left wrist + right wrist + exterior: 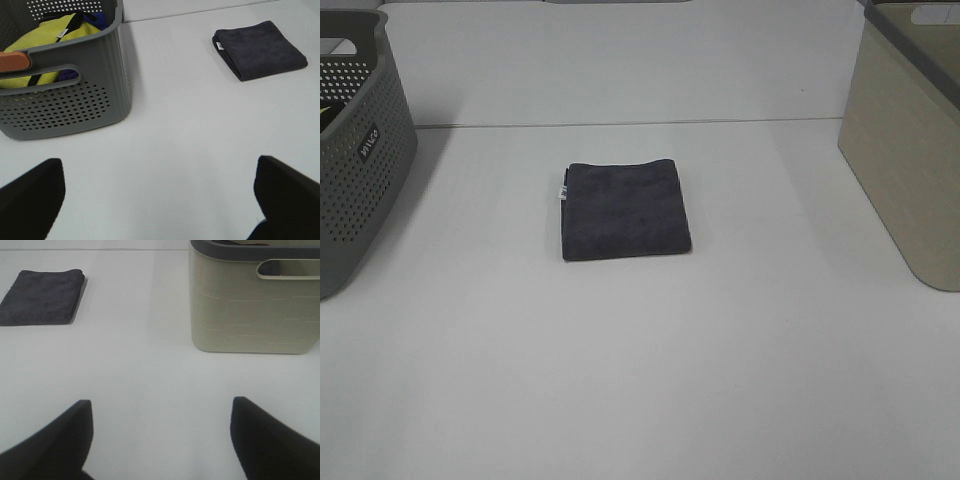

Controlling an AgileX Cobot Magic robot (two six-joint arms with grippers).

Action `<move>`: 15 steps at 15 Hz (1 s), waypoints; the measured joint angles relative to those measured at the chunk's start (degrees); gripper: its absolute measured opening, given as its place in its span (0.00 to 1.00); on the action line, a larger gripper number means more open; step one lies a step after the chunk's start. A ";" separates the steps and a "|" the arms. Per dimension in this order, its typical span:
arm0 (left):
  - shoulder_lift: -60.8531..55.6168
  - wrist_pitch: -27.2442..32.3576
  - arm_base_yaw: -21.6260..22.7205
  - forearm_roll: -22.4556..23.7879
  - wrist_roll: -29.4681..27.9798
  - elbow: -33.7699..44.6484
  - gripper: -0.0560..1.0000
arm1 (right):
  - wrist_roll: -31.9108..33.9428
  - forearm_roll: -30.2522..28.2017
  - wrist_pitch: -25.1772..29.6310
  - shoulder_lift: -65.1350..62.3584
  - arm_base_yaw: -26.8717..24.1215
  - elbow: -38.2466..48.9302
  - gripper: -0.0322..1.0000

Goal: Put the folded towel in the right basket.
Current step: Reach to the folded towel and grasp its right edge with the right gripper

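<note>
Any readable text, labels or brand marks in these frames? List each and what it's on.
Gray basket: dark label with white letters, too blurred to read.
Towel: small white tag at its edge, too small to read.
Yellow cloth in the gray basket: white tag, unreadable.
Beige basket: no text seen.

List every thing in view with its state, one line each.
Towel: folded, flat on the table, not gripped.
Right basket: upright, inside not visible.
Left basket: upright, holding a yellow cloth and other fabric.
Left gripper: open, empty, away from the towel.
Right gripper: open, empty, away from the towel.
</note>
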 joint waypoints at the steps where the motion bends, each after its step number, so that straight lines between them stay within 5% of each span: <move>1: 0.00 0.00 0.00 0.00 0.00 0.00 0.98 | 0.00 0.00 0.00 0.00 0.00 0.00 0.74; 15: 0.00 0.00 0.00 0.00 0.00 0.00 0.98 | 0.00 0.00 0.00 0.00 0.00 0.00 0.74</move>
